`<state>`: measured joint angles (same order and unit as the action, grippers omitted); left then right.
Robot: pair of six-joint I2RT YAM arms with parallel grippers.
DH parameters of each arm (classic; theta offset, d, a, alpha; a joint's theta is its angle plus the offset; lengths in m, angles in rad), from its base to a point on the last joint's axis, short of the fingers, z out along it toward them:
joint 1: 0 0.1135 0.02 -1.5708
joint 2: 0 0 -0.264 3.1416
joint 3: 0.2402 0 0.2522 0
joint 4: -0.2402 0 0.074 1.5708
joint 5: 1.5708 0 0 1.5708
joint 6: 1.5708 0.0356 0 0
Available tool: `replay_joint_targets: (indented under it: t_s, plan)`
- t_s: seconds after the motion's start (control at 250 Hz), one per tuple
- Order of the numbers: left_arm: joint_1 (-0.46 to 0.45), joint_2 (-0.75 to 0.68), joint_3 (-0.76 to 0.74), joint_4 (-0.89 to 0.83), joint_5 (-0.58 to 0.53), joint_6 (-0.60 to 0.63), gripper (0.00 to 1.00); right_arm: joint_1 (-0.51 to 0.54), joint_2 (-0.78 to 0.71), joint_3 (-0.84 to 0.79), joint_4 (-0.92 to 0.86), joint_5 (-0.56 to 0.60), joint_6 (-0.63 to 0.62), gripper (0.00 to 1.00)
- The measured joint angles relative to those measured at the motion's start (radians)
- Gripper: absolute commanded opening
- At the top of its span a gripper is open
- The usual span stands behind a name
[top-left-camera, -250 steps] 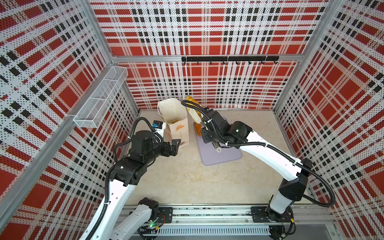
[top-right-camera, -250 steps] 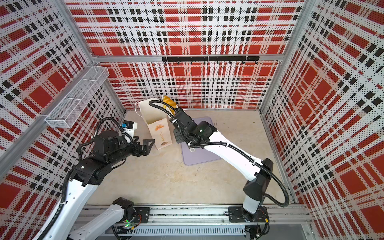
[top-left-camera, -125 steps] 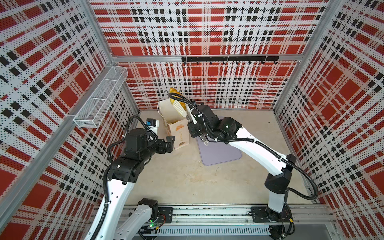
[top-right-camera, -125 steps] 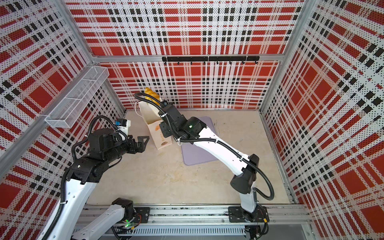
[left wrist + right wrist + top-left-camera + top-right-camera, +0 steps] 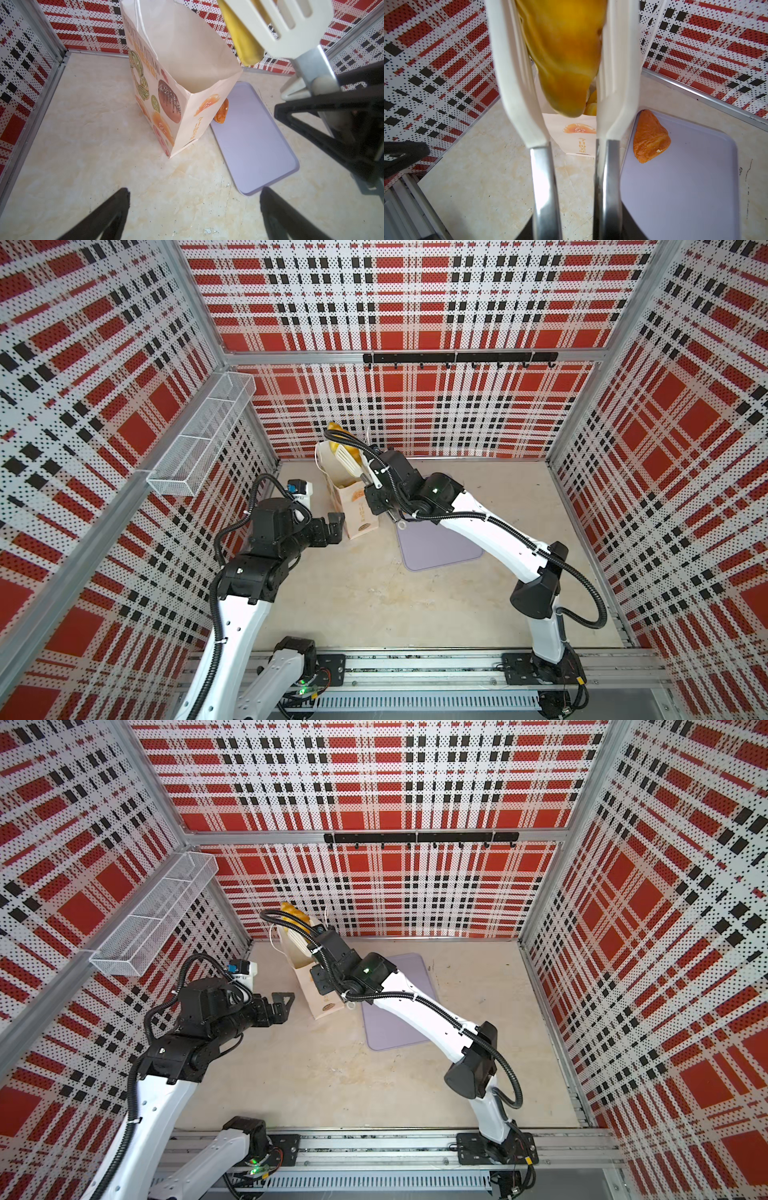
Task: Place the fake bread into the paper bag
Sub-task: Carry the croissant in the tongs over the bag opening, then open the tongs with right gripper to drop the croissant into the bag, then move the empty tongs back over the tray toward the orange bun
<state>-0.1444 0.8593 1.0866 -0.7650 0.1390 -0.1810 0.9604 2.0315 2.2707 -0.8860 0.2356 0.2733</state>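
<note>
The cream paper bag (image 5: 353, 510) (image 5: 322, 998) (image 5: 199, 116) (image 5: 571, 133) stands open at the back of the floor. My right gripper (image 5: 374, 499) (image 5: 577, 218) is shut on white-tipped steel tongs (image 5: 349, 460) (image 5: 286, 31) (image 5: 517, 83). The tongs pinch a golden-yellow fake bread (image 5: 337, 438) (image 5: 291, 911) (image 5: 239, 41) (image 5: 564, 52) just above the bag's mouth. More yellow bread (image 5: 591, 104) shows inside the bag. A darker orange-brown croissant (image 5: 650, 139) (image 5: 222, 112) lies on the lilac tray (image 5: 440, 547) (image 5: 685, 187) beside the bag. My left gripper (image 5: 338, 529) (image 5: 286, 1006) (image 5: 194, 191) is open, high and just left of the bag.
A white wire-mesh basket (image 5: 199, 439) hangs on the left wall. A black hook rail (image 5: 457, 358) runs along the back wall. Plaid perforated walls close in three sides. The arms' base rail (image 5: 415, 668) runs along the front.
My right arm carried the tongs and the yellow bread leftward from beside the tray to above the bag's mouth. The left gripper drew back slightly to the left, still open.
</note>
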Motion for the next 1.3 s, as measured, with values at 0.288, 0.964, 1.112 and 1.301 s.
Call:
replay_joint_targets:
  t_s: [0.288, 0.964, 1.112, 1.301]
  plan:
    - [0.002, 0.004, -0.005, 0.003, 0.016, -0.006, 0.99, -0.048, 0.074, 0.036, 0.0, -0.028, 0.008, 0.4]
    - [0.002, 0.037, -0.033, 0.018, 0.111, -0.043, 0.99, -0.085, 0.124, 0.106, -0.04, -0.076, 0.011, 0.61]
    - [0.002, 0.042, -0.033, 0.018, 0.111, -0.044, 0.99, -0.086, 0.119, 0.106, -0.048, -0.071, 0.007, 0.61]
    - [-0.004, 0.039, -0.033, 0.018, 0.109, -0.06, 0.99, -0.086, 0.034, 0.027, -0.054, -0.037, -0.005, 0.61]
